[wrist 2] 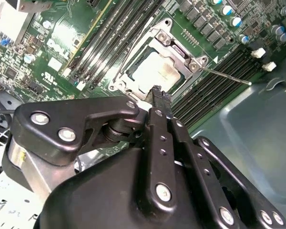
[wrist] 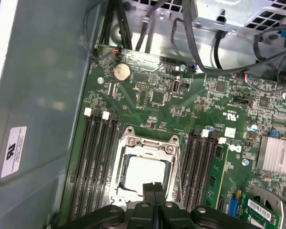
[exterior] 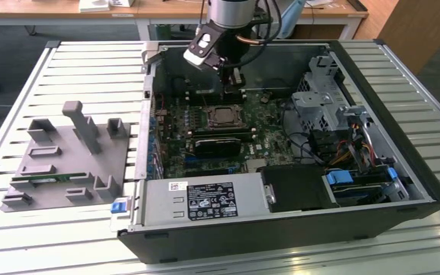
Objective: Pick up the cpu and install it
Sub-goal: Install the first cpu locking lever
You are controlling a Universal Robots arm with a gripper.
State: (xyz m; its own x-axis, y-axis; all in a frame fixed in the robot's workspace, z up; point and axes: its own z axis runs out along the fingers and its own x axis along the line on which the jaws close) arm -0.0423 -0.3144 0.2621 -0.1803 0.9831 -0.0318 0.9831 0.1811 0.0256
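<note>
Second wrist view: claw (wrist 2: 158, 91) pinched shut, empty, just above the cpu (wrist 2: 152, 71)
It lies flat in the motherboard (wrist: 181, 109) socket (wrist: 148, 140), memory slots (wrist: 97, 162) on both sides, inside the open case (exterior: 281, 235) on the slatted tabletop (exterior: 90, 69)

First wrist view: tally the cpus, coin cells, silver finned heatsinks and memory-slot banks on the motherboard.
cpu: 1
coin cell: 1
silver finned heatsink: 1
memory-slot banks: 2
Total: 5
</note>
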